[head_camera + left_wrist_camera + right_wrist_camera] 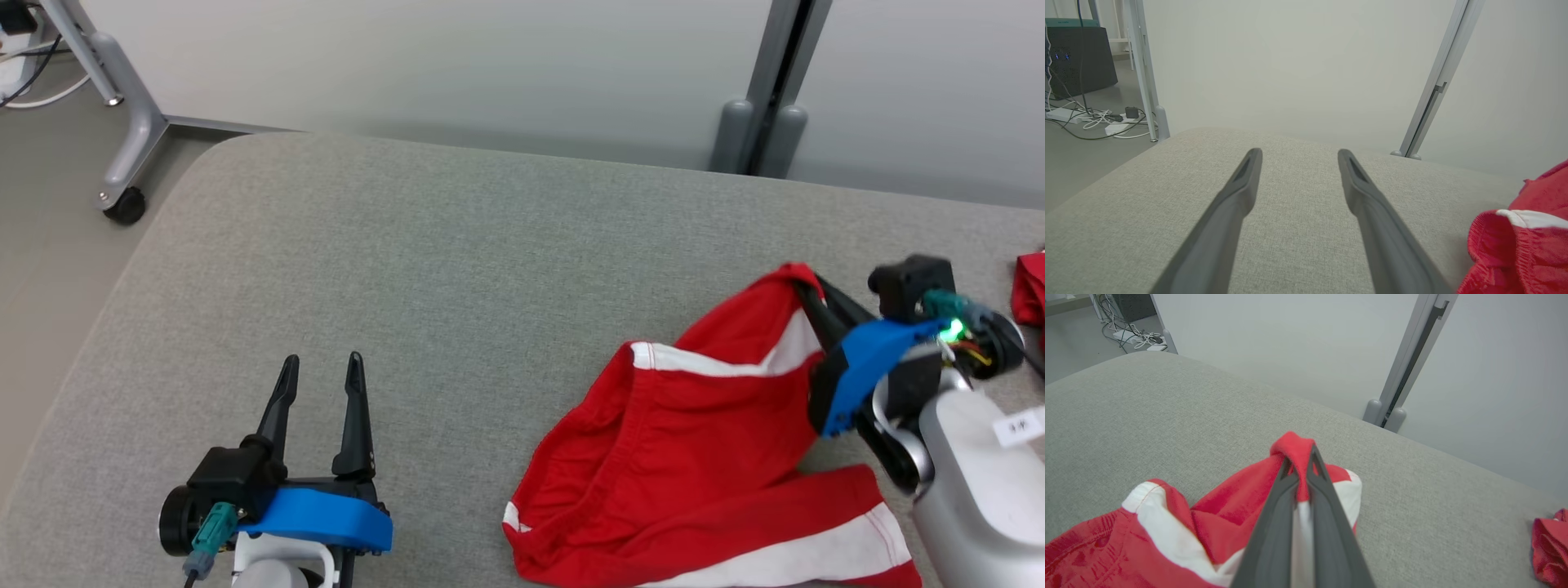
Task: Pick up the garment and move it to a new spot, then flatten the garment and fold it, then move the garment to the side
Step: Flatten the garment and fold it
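We noted the garment (694, 457), red cloth with white bands, lying crumpled on the near right part of the grey fabric-covered table (408, 245). Its far edge was raised off the table. The right claw (804, 286) was closed on a bunched fold of red cloth at that raised edge, with the cloth pinched between its fingertips. The left claw (323, 359) stood open and empty over bare table at the near left, well apart from the garment.

We judged the garment light, soft and limp. It would probably drape and fold over itself when lifted, and a thin single layer could slip from a pinch. We judged the stitched hems and the white-banded edges the firmer places to take hold, with one hold at each end of an edge for flattening.

A second red cloth (1030, 286) lay at the far right. A small white label (1020, 426) on the right forearm carried marks too small to read; we saw no brand on the garment
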Available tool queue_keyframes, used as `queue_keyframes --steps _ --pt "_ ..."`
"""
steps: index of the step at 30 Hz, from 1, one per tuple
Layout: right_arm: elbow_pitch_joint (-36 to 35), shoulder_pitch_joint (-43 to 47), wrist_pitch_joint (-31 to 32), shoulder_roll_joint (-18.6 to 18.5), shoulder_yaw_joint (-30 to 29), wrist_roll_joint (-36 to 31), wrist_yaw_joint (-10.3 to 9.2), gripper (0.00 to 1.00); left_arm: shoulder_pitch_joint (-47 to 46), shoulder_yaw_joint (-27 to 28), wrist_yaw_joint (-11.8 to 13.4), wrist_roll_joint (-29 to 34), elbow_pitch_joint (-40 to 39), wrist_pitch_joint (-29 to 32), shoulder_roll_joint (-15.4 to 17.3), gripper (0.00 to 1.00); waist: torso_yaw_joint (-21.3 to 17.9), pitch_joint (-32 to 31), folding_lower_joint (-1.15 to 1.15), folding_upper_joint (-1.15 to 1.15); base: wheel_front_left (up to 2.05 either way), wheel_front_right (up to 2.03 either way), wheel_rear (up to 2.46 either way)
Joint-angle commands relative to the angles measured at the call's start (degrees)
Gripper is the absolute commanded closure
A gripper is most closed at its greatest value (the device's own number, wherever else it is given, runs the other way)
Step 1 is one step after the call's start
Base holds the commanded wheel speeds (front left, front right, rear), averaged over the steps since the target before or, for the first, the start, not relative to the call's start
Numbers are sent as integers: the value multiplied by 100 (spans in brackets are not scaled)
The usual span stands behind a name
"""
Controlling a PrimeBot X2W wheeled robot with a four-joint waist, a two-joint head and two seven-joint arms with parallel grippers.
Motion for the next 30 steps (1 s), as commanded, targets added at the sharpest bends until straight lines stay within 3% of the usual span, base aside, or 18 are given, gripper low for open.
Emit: queue_keyframes --steps 1,8,15,16,17,24,30 --pt "56 -178 -27 46 0 50 1 100 -98 -15 9 -10 2 -25 -5 0 37 26 0 0 0 0 0" --pt "976 -1209 -230 337 -83 -102 1 100 -218 -181 43 -122 -18 -25 -3 0 299 182 0 0 0 0 0" --pt "2307 -1988 -1022 724 -511 -415 1 100 -316 -314 102 -231 -42 -25 -4 0 441 342 0 0 0 0 0" --pt "2491 -2051 -1106 782 -534 -455 1 54 -318 -327 100 -246 -39 -25 -6 0 437 359 0 0 0 0 0" --pt "2720 -2110 -1100 828 -516 -505 1 0 -321 -337 111 -252 -38 -25 -5 0 429 375 0 0 0 0 0" --pt "3351 -2113 -1737 891 -177 -639 1 0 -265 -282 134 -185 -7 -25 -5 0 188 281 0 0 0 0 0" --pt "2957 -1517 -2086 671 -32 -397 1 0 -61 -97 94 -8 14 -25 -6 0 -168 36 0 0 0 0 0"
